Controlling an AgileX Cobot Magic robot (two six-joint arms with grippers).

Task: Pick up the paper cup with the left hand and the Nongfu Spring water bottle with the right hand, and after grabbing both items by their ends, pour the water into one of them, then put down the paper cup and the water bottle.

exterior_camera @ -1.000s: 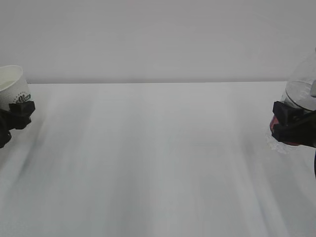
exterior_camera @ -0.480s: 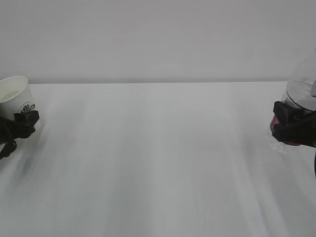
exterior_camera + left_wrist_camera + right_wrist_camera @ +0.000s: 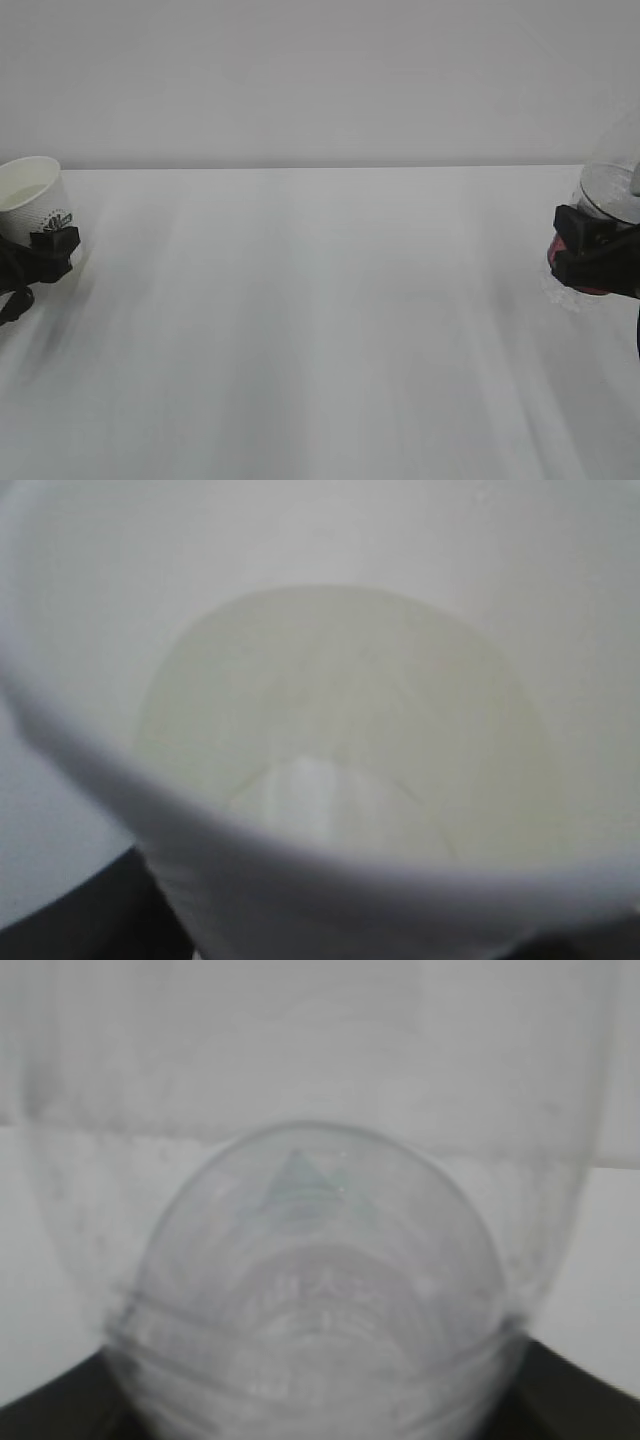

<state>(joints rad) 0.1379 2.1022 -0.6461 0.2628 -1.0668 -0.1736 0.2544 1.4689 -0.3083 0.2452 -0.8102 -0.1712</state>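
The paper cup (image 3: 32, 198) is at the far left edge of the exterior view, mouth up and leaning slightly left. My left gripper (image 3: 45, 252) is shut on its lower wall, just under the dark logo. In the left wrist view the cup's cream inside (image 3: 340, 730) fills the frame; whether water lies in it I cannot tell. The Nongfu Spring water bottle (image 3: 612, 185) is at the far right edge, partly cut off, with red label showing low. My right gripper (image 3: 592, 250) is shut round it. The clear bottle (image 3: 310, 1260) fills the right wrist view.
The white table (image 3: 320, 320) stretches between the two arms, with a plain white wall (image 3: 320, 70) behind it. Both held things sit at the outer edges of the exterior view.
The left gripper has lowered the paper cup a little and shifted it slightly right, and the cup stands more upright. The right gripper and bottle have barely moved.
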